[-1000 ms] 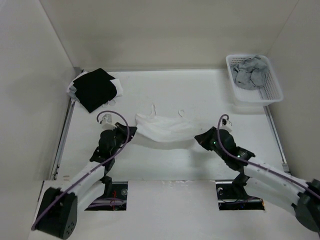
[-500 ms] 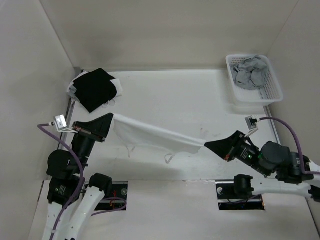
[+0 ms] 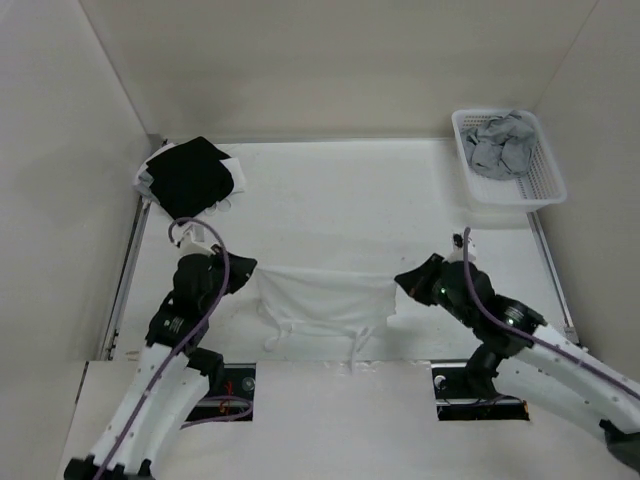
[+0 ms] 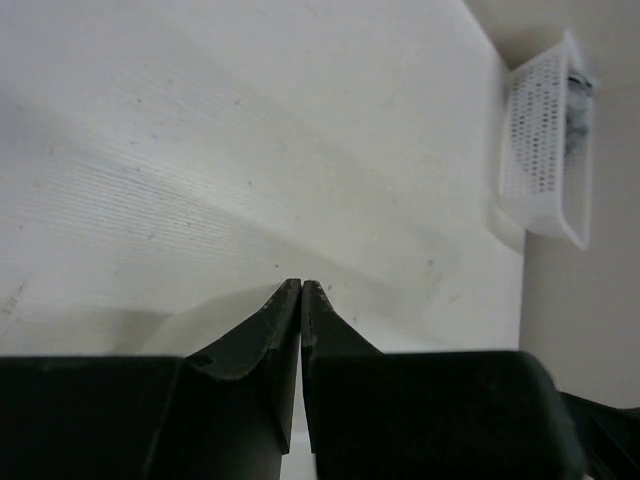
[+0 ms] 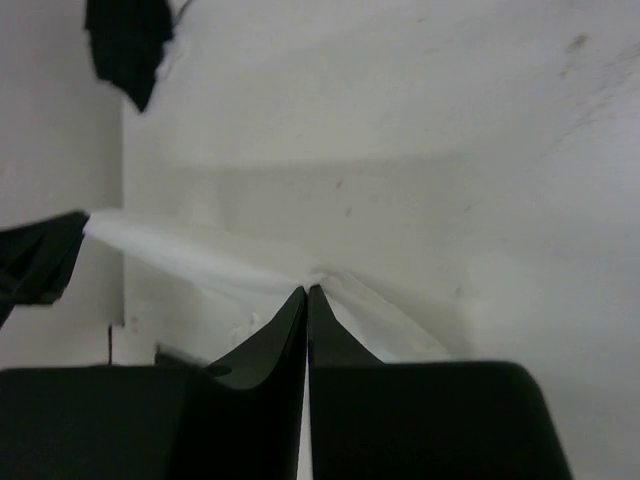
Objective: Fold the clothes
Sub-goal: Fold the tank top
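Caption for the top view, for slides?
Left hand and right hand each pinch a side of the white camisole, spreading it between them.

From above and behind the arm bases I see the whole table (image 3: 330, 190). My left wrist view skims low toward the basket (image 4: 545, 150) at its far right corner, my right toward the black garment (image 5: 125, 45) at the far left; overhead shares both.
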